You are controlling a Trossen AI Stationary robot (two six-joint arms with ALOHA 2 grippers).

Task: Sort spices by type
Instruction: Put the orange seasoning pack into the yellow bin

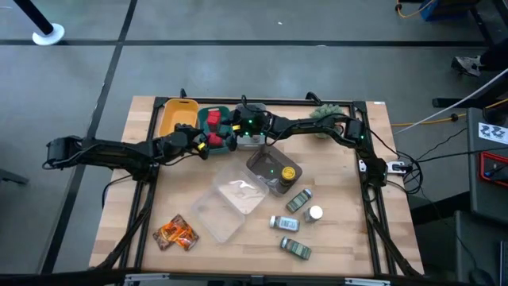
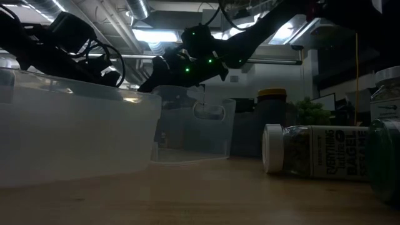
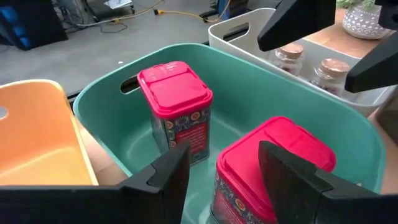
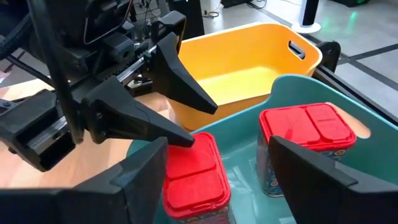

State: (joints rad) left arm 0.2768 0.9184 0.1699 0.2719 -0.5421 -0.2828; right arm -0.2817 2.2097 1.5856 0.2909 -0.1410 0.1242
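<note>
2 red-lidded tins in teal bin [image 3: 112, 134]: upright tin [image 3: 177, 112] toward yellow bin [image 3: 34, 137], second tin [image 3: 267, 171] nearer, tilted. Left gripper [image 3: 224, 171] part open over second tin, one finger over its lid. Right gripper [image 4: 217, 168] just above teal bin, fingers spread, nothing between them. Grey bin [image 3: 249, 34] beside holds 2 small brown jars [image 3: 311, 65]. Orange foil packets [image 1: 175, 233] at table's front left. Green-labelled jars [image 1: 295, 224] at front right, yellow-lidded jar [image 1: 287, 172] just behind them.
</note>
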